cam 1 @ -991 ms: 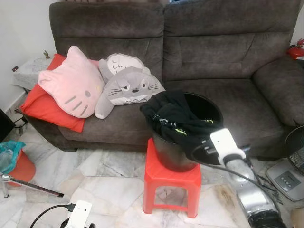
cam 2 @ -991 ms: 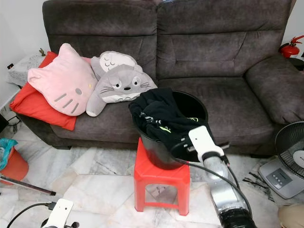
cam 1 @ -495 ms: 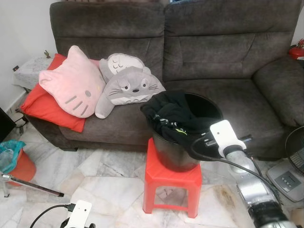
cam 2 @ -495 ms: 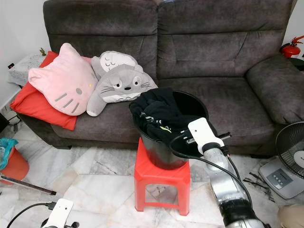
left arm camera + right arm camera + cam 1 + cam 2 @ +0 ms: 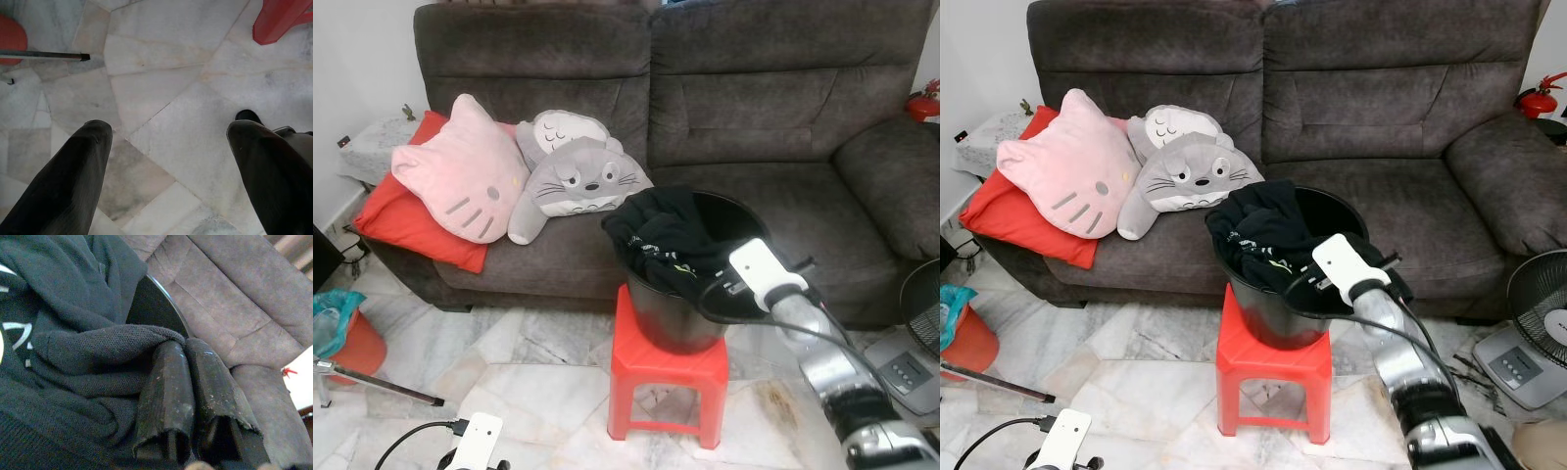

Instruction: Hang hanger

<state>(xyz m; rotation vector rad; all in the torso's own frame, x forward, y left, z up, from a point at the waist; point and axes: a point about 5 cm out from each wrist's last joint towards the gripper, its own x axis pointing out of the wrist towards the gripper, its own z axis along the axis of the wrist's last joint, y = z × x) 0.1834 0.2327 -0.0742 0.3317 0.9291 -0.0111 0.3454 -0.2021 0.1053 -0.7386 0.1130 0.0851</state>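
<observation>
Black bucket (image 5: 1278, 313) stands on red stool (image 5: 1268, 377), raised off the marble floor (image 5: 529, 382) just before the sofa (image 5: 1410, 108) — by the look of it, set there so the arm can reach in without the robot bending; black garment (image 5: 671, 240) heaped inside and spilling over the near rim.

Right tool (image 5: 183, 377) at the bucket's right rim, its two fingers (image 5: 168, 396) pressed together with a fold of the knit cloth pinched at their tips — grip taken at the edge of the heap, likely so the cloth lifts free rather than dragging the bucket.

Left tool (image 5: 168, 161) hangs idle over the floor, fingers spread wide apart, holding nothing.

No hanger made out; if one is here it lies under the cloth — cannot tell.

Plush cushions (image 5: 524, 166) on the sofa's left seat, well apart from the work.
</observation>
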